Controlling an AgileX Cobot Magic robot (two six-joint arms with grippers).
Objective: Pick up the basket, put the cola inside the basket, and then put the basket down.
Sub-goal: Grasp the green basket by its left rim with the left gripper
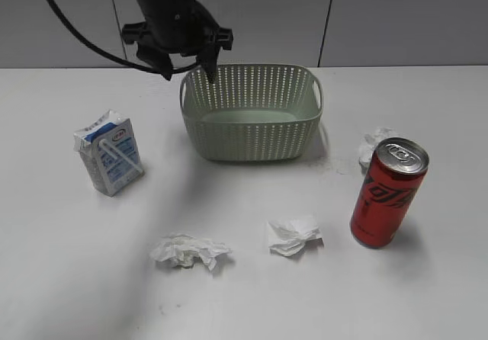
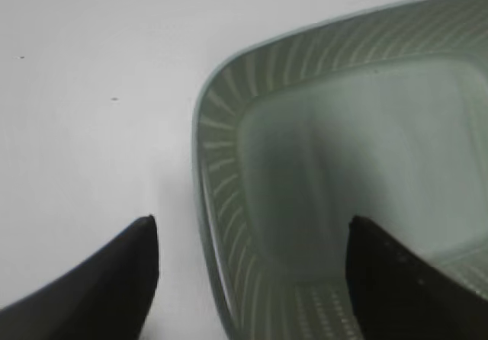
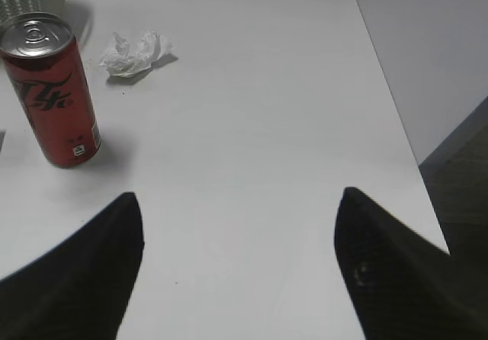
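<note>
The pale green basket point(image 1: 252, 130) stands empty on the white table at the back middle. My left gripper point(image 1: 188, 69) is open and still above the basket's back left rim: in the left wrist view one finger is over the table outside the wall and one over the inside, not yet around the rim point(image 2: 207, 203). The red cola can point(image 1: 388, 194) stands upright at the right, well in front of the basket. It also shows in the right wrist view point(image 3: 52, 92). My right gripper point(image 3: 240, 203) is open and empty over bare table, right of the can. It is out of the exterior view.
A blue-and-white milk carton point(image 1: 110, 153) stands at the left. Crumpled tissues lie at the front left point(image 1: 187, 250), front middle point(image 1: 293, 235) and right of the basket point(image 1: 374, 145). The table's right edge and a wall point(image 3: 427, 58) show in the right wrist view.
</note>
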